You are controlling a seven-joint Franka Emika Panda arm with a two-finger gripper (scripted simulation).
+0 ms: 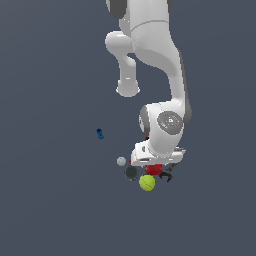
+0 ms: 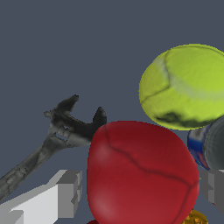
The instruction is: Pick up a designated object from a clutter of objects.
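No writing or labels can be read anywhere. The red apple (image 2: 140, 173) is seen sitting between the spread fingers (image 2: 70, 192), beside the tennis ball (image 2: 186, 85) and wrench (image 2: 57, 135); actual contact can't be told. The table (image 1: 50, 200) cluster is partly hidden by the arm.

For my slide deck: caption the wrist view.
Hand straddling the red apple, with tennis ball and black wrench close by.

Apple (image 2: 140, 175): glossy red, faintly creased. Tennis ball (image 2: 186, 85): matt, fuzzy yellow-green. Wrench (image 2: 57, 135): dark, worn metal. Gripper fingers (image 2: 65, 194): matt grey.
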